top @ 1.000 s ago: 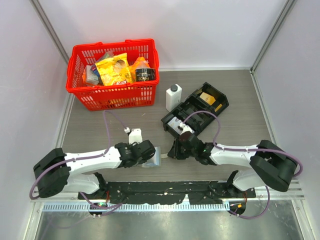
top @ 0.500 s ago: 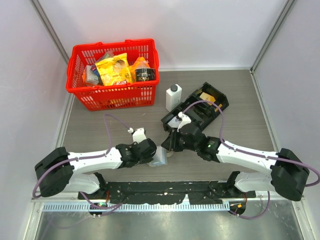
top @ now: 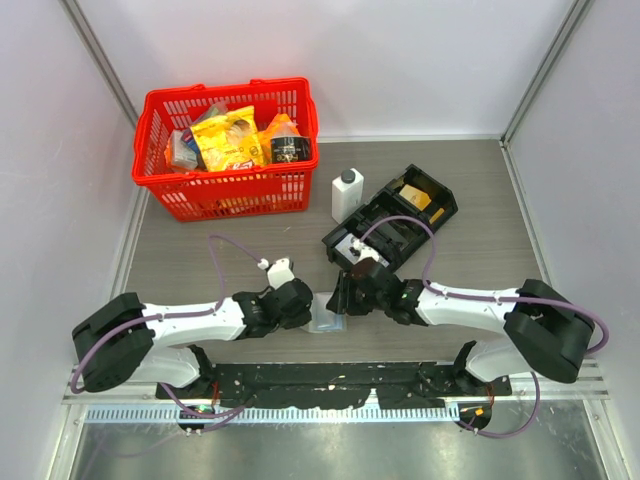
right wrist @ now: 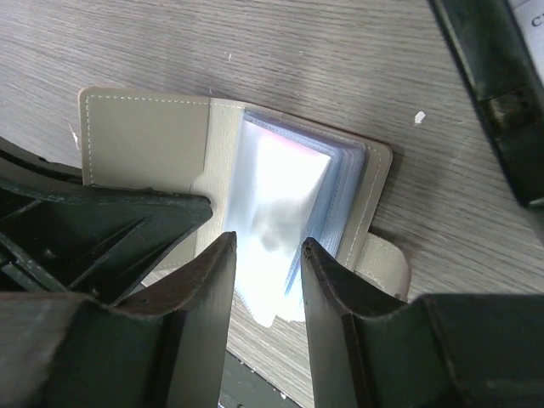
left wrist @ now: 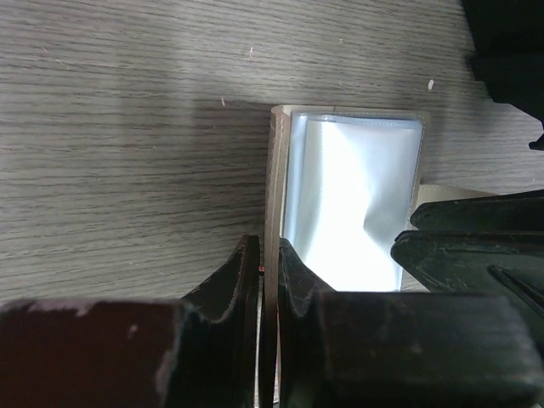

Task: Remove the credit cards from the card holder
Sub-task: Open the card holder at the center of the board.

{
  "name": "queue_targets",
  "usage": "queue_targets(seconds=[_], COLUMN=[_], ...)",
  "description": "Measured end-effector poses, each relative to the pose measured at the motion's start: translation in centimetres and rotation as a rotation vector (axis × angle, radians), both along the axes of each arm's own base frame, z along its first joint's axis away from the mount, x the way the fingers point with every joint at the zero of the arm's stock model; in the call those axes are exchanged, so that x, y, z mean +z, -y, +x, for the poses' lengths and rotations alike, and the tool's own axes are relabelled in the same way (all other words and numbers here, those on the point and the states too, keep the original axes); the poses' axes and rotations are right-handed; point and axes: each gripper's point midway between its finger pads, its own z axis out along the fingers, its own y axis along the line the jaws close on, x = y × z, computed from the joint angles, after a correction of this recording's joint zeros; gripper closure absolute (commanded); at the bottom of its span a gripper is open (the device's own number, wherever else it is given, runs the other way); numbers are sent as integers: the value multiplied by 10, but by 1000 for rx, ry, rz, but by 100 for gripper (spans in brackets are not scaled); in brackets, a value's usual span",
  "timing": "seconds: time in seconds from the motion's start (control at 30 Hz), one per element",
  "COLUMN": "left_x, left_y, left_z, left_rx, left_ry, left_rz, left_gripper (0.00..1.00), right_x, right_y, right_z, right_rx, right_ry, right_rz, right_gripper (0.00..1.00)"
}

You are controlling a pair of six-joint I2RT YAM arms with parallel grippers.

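Note:
The card holder (top: 325,319) lies open on the table between my two grippers. In the right wrist view its tan cover (right wrist: 144,136) is spread to the left and its shiny pale blue sleeves (right wrist: 285,191) stand up in a stack. No card shows clearly; glare hides the sleeves' contents. My left gripper (top: 303,306) is shut on the edge of the tan cover (left wrist: 270,246), next to the shiny panel (left wrist: 348,195). My right gripper (right wrist: 268,255) is open, with its fingers on either side of the sleeve stack.
A black compartmented tray (top: 392,225) stands just behind the right gripper and shows at the top right of the right wrist view (right wrist: 501,85). A white bottle (top: 346,193) stands beside it. A red basket (top: 225,145) with groceries is at the back left.
The right gripper lifted toward the tray, then came back down over the card holder. The left gripper slid the holder a little to the right.

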Motion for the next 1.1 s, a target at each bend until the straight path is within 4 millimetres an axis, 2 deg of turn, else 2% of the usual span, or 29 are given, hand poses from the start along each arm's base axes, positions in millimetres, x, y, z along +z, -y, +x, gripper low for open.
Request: queue_targets(seconds=[0.27, 0.53, 0.7, 0.8, 0.9, 0.93, 1.0, 1.1], left_x=[1, -1, -4, -6, -4, -1, 3, 8], left_y=[5, 9, 12, 11, 6, 4, -5, -17], left_z=[1, 0, 0, -1, -4, -4, -2, -3], left_rx=[10, 3, 1, 11, 22, 33, 63, 96], left_ry=[-4, -10, -14, -16, -14, -8, 9, 20], left_rz=[-27, -38, -62, -73, -90, -104, -109, -117], left_gripper=[90, 91, 89, 76, 45, 39, 34, 34], right_x=[-12, -11, -8, 2, 14, 17, 22, 26], right_y=[0, -7, -18, -29, -38, -41, -44, -46], right_z=[0, -3, -7, -7, -4, -3, -2, 1], right_rx=[-13, 10, 48, 71, 86, 93, 102, 107], right_ry=[-24, -31, -43, -33, -13, -6, 4, 14], right_rz=[-16, 7, 27, 51, 76, 82, 85, 91], right_gripper=[58, 59, 59, 59, 59, 59, 58, 58])
